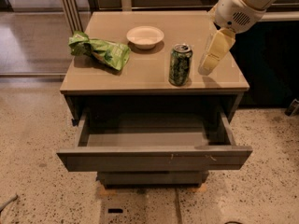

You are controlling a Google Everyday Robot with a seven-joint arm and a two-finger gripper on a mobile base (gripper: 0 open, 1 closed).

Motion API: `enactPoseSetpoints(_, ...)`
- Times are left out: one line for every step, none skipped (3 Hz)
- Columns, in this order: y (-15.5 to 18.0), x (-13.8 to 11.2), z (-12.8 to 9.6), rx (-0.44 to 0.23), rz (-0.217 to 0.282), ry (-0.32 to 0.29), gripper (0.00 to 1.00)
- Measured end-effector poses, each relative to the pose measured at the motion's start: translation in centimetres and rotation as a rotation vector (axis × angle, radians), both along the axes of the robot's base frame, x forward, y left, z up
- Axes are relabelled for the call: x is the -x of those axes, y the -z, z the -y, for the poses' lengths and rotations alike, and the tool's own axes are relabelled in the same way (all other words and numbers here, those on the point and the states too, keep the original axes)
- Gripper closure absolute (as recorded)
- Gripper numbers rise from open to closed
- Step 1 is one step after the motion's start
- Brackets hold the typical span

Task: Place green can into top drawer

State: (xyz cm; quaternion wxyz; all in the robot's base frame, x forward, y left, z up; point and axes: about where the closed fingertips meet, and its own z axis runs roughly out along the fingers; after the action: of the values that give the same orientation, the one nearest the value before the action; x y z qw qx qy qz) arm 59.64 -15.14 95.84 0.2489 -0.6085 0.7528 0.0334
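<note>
The green can (180, 65) stands upright on the tan cabinet top (140, 64), near its front edge, right of centre. The top drawer (154, 156) is pulled out wide below it, and its grey inside is bare. My gripper (209, 64) hangs from the white arm at the upper right, with its pale fingers pointing down. It is just to the right of the can, at about the can's height, a small gap apart from it, and holds nothing.
A light green snack bag (99, 51) lies on the left of the cabinet top. A white bowl (145, 36) sits at the back centre. A narrower lower drawer front (152, 177) shows under the open drawer. Speckled floor surrounds the cabinet.
</note>
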Motion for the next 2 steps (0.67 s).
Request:
enactPoseSetpoints(1.0,-1.3,-0.1,-0.049,0.014,0.014,0.00)
enactPoseSetpoints(1.9,-3.3,-0.9,-0.106,0.019,0.009,0.00)
